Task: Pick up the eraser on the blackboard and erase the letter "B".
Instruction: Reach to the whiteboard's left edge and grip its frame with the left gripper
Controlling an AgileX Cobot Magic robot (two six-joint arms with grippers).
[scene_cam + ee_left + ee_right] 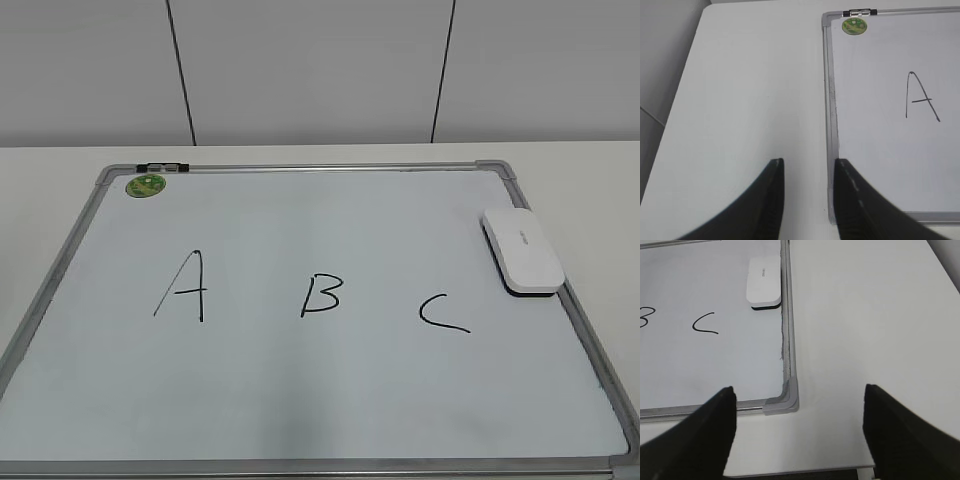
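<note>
The blackboard (300,400) lies flat on the table, pale with a silver frame. The black letter "B" (322,295) sits at its middle, between an "A" (183,287) and a "C" (443,312). The white eraser (521,250) rests on the board at its right edge; it also shows in the right wrist view (764,281). Neither gripper shows in the exterior view. My left gripper (807,165) is open and empty over the board's near left corner. My right gripper (799,392) is wide open and empty over the near right corner (785,400), well short of the eraser.
A small green round magnet (145,185) and a black clip (163,166) sit at the board's far left corner. The white table (865,315) extends to the right of the board, and its front edge runs just below the right gripper.
</note>
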